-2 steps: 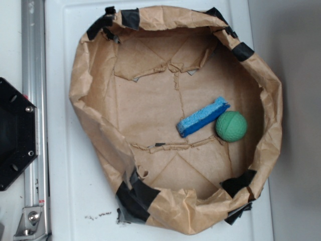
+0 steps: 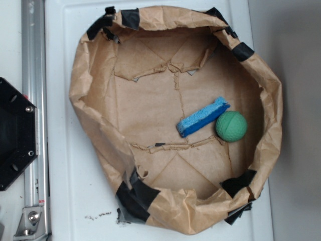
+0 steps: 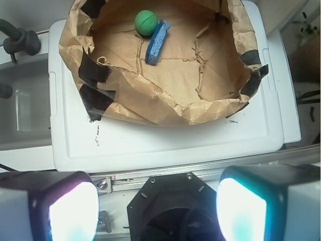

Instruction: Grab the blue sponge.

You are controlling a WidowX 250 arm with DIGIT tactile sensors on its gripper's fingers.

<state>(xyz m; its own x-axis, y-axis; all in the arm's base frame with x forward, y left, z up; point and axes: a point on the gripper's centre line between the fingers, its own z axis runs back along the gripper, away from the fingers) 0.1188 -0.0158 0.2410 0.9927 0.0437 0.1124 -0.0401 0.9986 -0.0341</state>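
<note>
From the wrist camera I see the tool (image 3: 158,208) released, its two fingers (image 3: 60,208) spread wide at the bottom of the frame and nothing between them. It sits well back from the work, over the black base (image 3: 170,211) and the metal rail (image 3: 210,168) that runs along the near edge of the white table (image 3: 165,145).

The sponge (image 2: 203,117) lies on the floor of the brown paper bin (image 2: 100,135), toward the right side in the exterior view. It rests flat and slanted, light blue top up, darker blue side showing along its lower edge. The green ball (image 2: 231,125) sits just beside its right end; I cannot tell whether the two touch. In the wrist view the sponge (image 3: 157,42) is at the far end of the bin (image 3: 150,108), with the ball (image 3: 146,22) just to its upper left.

The bin's crumpled walls are patched with black tape (image 2: 135,193) at several corners. Seams and folds cross its floor near the sponge. In the exterior view the tool itself is out of frame; only the base (image 2: 15,135) and rail (image 2: 34,60) show at the left.
</note>
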